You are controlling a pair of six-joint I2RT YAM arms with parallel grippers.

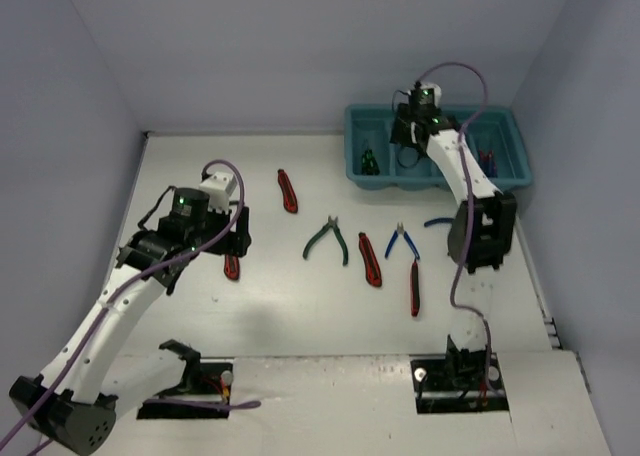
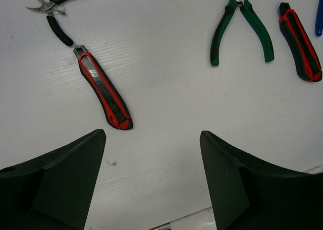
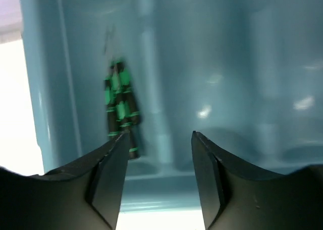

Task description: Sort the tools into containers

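Note:
The teal tray (image 1: 510, 136) stands at the back right. My right gripper (image 1: 408, 136) hangs open and empty over its left half; in the right wrist view (image 3: 158, 135) the jaws stand above the tray's near wall (image 3: 151, 194), next to green-and-black screwdrivers (image 3: 121, 106) in the leftmost compartment. My left gripper (image 2: 152, 134) is open and empty above bare table. A red-and-black utility knife (image 2: 103, 89) lies just ahead of it to the left. Green pliers (image 2: 242, 25) and another red knife (image 2: 301, 42) lie further ahead on the right.
Small dark-handled pliers (image 2: 58, 8) lie beyond the near knife. On the table lie a red knife (image 1: 288, 190), green pliers (image 1: 328, 240), a red knife (image 1: 370, 259), blue pliers (image 1: 402, 241), a red tool (image 1: 414, 287) and a second pair of blue pliers (image 1: 438, 222). Red and blue tools (image 1: 486, 160) lie in a right compartment.

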